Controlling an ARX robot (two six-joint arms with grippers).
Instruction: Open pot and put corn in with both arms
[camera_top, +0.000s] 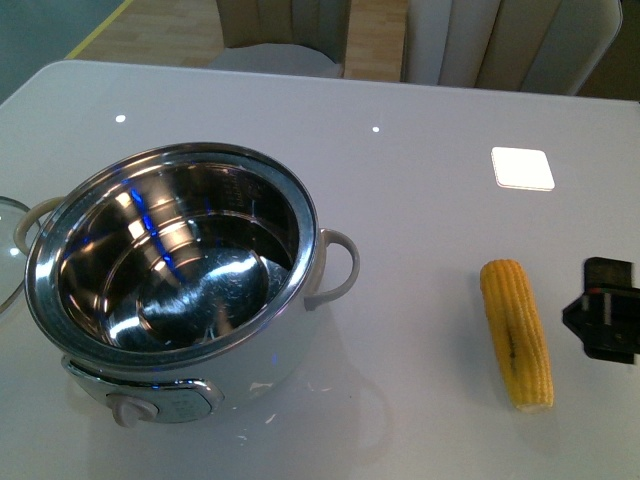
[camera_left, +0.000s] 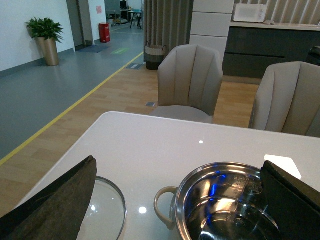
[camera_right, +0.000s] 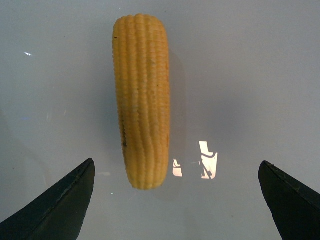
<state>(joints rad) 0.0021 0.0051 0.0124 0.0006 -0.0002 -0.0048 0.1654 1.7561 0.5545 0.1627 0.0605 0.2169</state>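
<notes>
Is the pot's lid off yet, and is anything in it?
Open and empty: the pot shows a bare steel bowl; its glass lid lies on the table beside it.

White table (camera_top: 420, 120) carries pot (camera_top: 272, 352), corn (camera_top: 516, 332), glass lid (camera_left: 104, 212).

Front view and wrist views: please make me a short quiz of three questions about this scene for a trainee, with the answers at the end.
1. True or false: the pot stands open, and nothing lies inside it.
2. Where is the corn? A: in the pot. B: on the table, to the right of the pot in the front view. C: lifted between the fingers.
3. Fill in: the right fingers are ___ (open or shut).
Key: 1 true; 2 B; 3 open.
</notes>
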